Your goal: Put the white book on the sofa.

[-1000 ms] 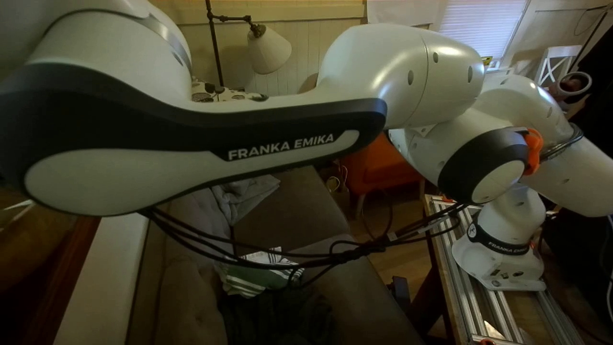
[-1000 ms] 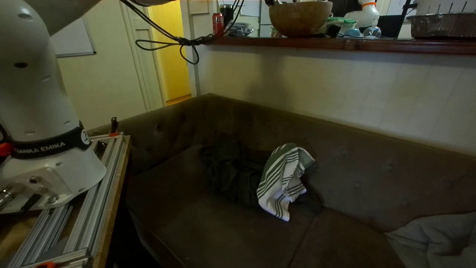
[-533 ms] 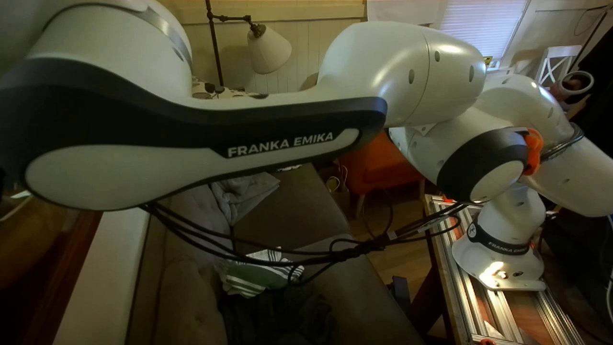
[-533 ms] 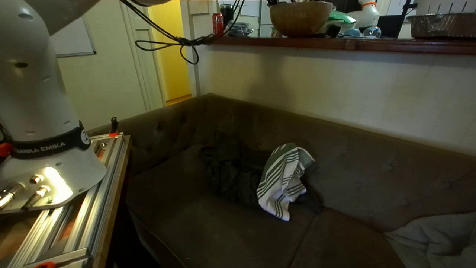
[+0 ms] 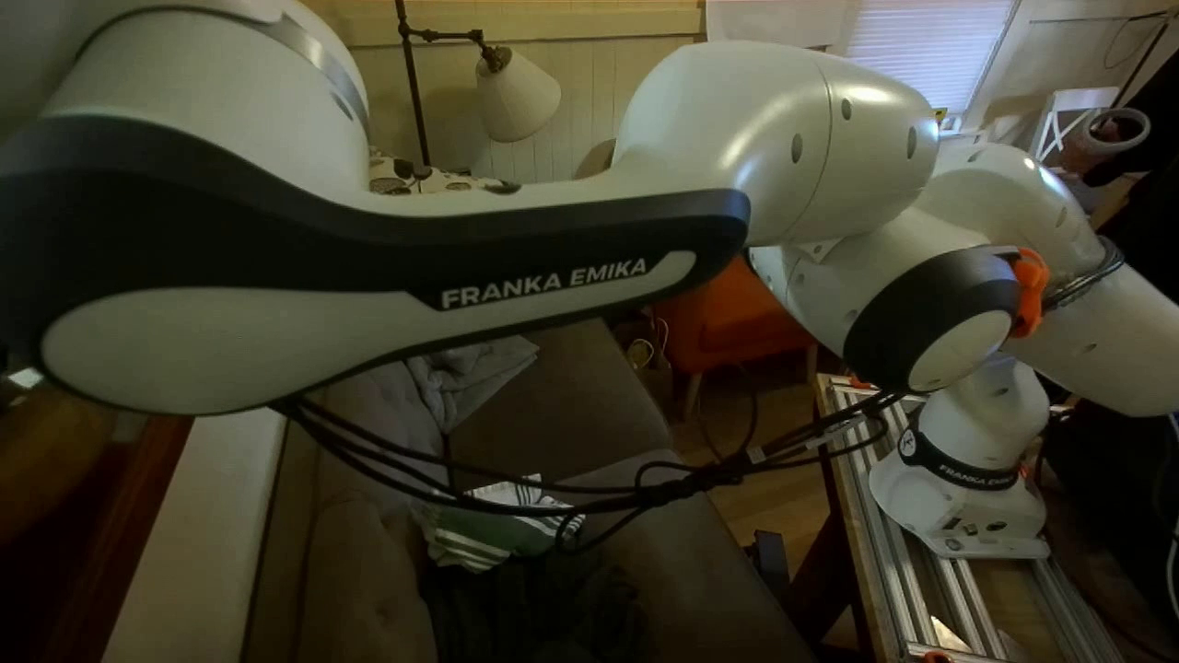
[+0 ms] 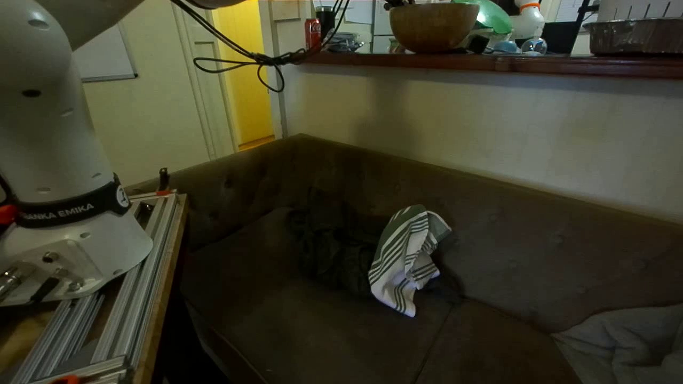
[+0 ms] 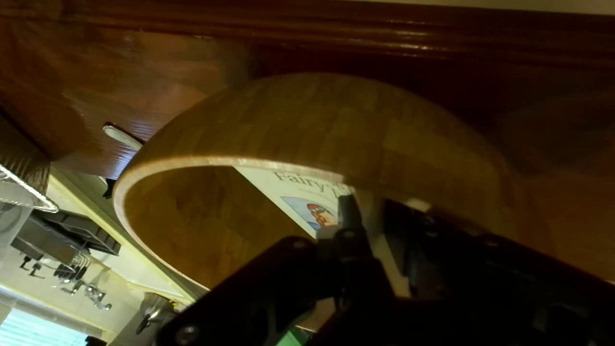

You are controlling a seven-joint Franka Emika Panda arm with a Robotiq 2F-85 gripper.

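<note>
In the wrist view the white book (image 7: 307, 211) leans inside a wooden bowl (image 7: 312, 120), its printed cover partly hidden by the bowl's rim and my fingers. My gripper (image 7: 370, 199) reaches in at that rim, closing on it: one finger lies against the cover, and a pale strip shows between the fingers. The far finger is dark and blurred. Neither exterior view shows the grip clearly. The dark grey-brown sofa (image 6: 299, 320) stands below the counter and appears in both exterior views.
A red-brown counter (image 6: 480, 63) carries the bowl, a red can (image 6: 313, 34), a foil pan (image 6: 635, 37) and a green item (image 6: 493, 18). On the sofa lie a striped towel (image 6: 408, 261), dark cloth (image 6: 333, 240) and a grey blanket (image 6: 624, 341). Loose cables (image 5: 663, 488) hang under the arm.
My gripper is closing. In an exterior view the bowl has shifted slightly right, and the green item behind it has risen. The arm has moved only a little.
</note>
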